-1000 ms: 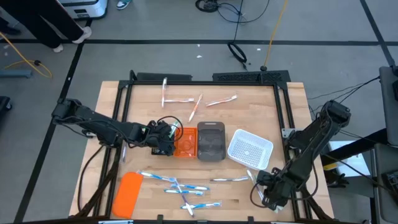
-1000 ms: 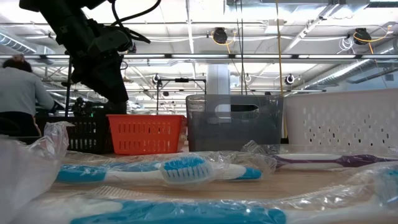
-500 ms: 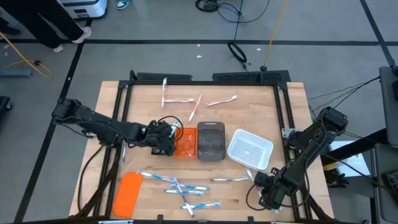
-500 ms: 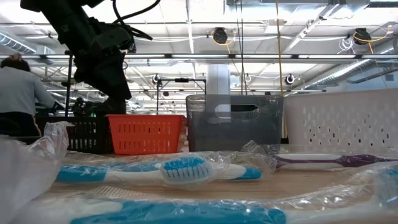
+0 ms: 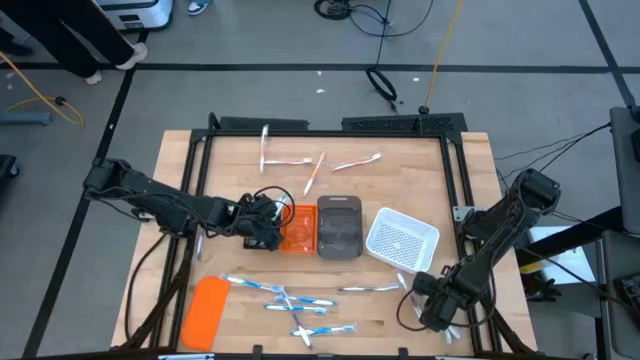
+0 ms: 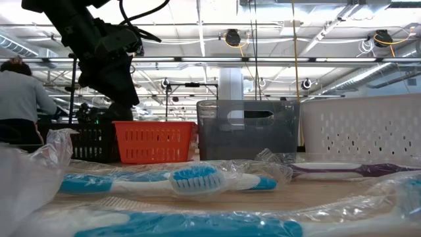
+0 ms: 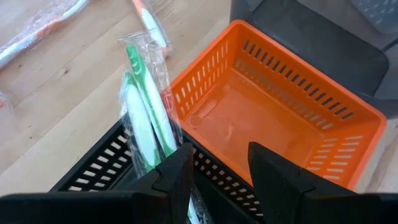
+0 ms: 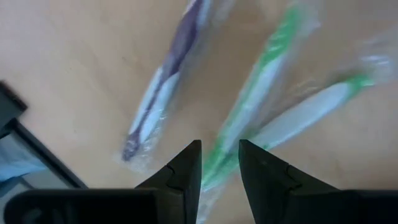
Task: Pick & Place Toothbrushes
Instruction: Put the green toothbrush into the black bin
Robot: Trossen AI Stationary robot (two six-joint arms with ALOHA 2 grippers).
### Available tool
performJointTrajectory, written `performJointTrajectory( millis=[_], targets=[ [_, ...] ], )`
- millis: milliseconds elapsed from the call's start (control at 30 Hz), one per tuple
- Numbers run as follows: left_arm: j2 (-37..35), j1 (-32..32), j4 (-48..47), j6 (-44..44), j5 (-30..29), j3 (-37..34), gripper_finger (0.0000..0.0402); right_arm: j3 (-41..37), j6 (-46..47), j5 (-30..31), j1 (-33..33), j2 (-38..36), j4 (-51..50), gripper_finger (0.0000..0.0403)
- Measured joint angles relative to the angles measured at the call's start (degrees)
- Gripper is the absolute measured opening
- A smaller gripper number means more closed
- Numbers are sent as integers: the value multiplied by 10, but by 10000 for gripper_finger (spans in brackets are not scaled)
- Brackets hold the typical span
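Overall, I judge the task to be at an early stage: two wrapped green toothbrushes stand tilted in the black tray (image 7: 106, 167), while the orange tray (image 7: 286, 124) next to it is empty as far as I can see. Most toothbrushes lie loose on the surface (image 5: 230, 160): a pink group (image 5: 300, 160) at the far edge, a blue group (image 5: 285, 300) at the near edge, and a green pair (image 8: 273, 124) with a purple one (image 8: 163, 81) beside the white basket (image 5: 402, 240). The grey tray (image 5: 339, 228) sits between the orange tray and that basket; its contents cannot be read. My left hand (image 7: 214, 168) hovers above the black tray's rim, fingers parted and holding nothing; one green toothbrush passes just beside one finger (image 7: 174, 177), and contact cannot be confirmed. My right hand (image 8: 221, 162) is at the near right corner of the surface, pointed down at the green pair, with its fingers set a narrow gap apart and empty. One green handle lies in line with that gap, not yet gripped. Remaining work, in my judgement: nearly every brush.
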Motion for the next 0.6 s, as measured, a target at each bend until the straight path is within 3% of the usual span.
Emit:
performJointTrajectory(
  millis=[233,600],
  targets=[
    [0,0,0,1,1,0,157,-5,6,9,-1,-15,-38,100],
    [0,0,0,2,1,0,157,-81,2,15,-5,-15,103,100]
  ],
)
